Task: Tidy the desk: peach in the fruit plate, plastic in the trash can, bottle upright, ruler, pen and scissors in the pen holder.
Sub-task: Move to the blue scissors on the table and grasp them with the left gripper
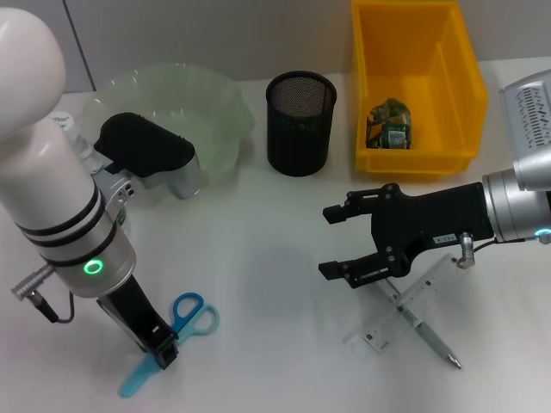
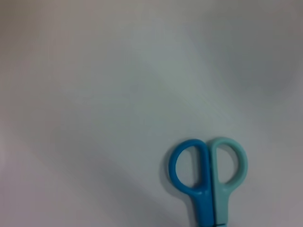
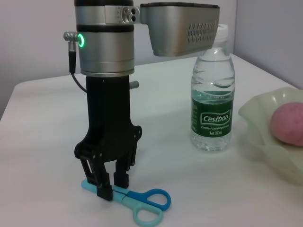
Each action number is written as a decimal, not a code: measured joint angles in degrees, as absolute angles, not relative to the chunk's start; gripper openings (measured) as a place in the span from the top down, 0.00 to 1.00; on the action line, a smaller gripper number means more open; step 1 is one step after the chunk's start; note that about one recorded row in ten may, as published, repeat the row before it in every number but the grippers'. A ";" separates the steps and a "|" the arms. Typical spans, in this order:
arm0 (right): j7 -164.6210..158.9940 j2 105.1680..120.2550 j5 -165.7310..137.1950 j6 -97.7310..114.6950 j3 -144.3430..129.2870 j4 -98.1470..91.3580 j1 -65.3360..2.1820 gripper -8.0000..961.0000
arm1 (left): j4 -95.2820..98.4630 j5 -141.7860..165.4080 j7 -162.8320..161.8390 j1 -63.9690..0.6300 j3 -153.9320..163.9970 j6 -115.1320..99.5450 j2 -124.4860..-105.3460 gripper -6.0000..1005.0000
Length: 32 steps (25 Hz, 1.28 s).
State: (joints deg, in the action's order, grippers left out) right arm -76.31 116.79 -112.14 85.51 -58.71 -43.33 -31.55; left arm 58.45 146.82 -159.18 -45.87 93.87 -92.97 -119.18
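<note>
We find the left tool lowered vertically onto the scissors at the near left of the white desk. In the right wrist view its fingers straddle the blades close to the pivot, one on each side and at desk level; they sit closed against the scissors, which lie flat on the surface. The blue and pale-teal handle loops extend clear of the tool, and the pale tip shows on the opposite side.

The right tool hovers over the right half of the desk, fingers spread apart and holding nothing. Just beside and partly beneath it lie the clear ruler and the pen, crossed over one another on the desk.

The black mesh pen holder stands upright at the centre rear. We can see nothing inside it. To its right, the yellow trash can contains a crumpled piece of plastic. To its left sits the pale green fruit plate, largely screened by the left arm in the head view; the right wrist view shows the pink peach resting inside it.

The water bottle stands upright, cap on, near the fruit plate and behind the left arm.
</note>
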 joint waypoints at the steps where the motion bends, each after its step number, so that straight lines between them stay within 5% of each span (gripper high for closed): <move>1: -76.31 116.79 -112.14 85.52 -58.71 -43.35 -31.55 0.15 | 58.53 146.81 -159.15 -45.87 93.86 -92.98 -119.18 0.69; 11: -76.36 116.80 -112.14 85.52 -58.71 -43.42 -31.40 0.15 | 58.39 146.76 -159.08 -45.90 93.86 -92.83 -119.18 0.56; 32: -76.46 116.80 -111.96 85.52 -58.71 -43.70 -31.20 0.15 | 59.64 147.15 -162.51 -45.61 96.85 -92.26 -119.18 0.56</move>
State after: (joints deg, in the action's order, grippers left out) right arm -76.46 116.80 -111.96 85.52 -58.71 -43.70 -31.20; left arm 59.64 147.15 -162.51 -45.61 96.85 -92.26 -119.18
